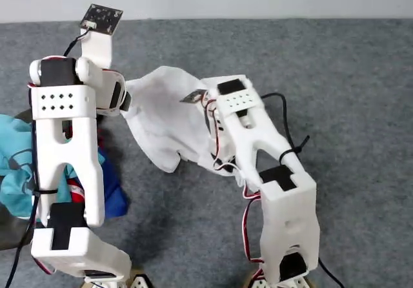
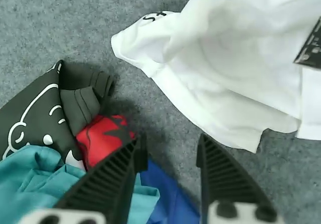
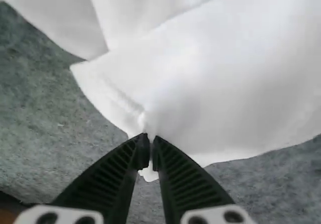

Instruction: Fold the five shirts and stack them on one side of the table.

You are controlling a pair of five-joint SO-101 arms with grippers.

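**White shirt pinched at the right, four more heaped at the left**

We see the right gripper [image 3: 149, 144] pressed together on a doubled edge of the white shirt [image 1: 161, 117]. That shirt lies crumpled on the grey table [image 1: 342, 94], between the two arms. The left gripper [image 2: 168, 153] is spread and holds nothing. It hangs over bare table between the white shirt and the pile. In the pile, at the table's left under the left arm, we make out a black shirt [image 2: 30, 113] with a white drawing, a red shirt [image 2: 103, 136], a teal shirt [image 2: 35, 189] and a blue shirt [image 2: 173, 204]. They are bunched together and unfolded. The white shirt lies near them but apart.
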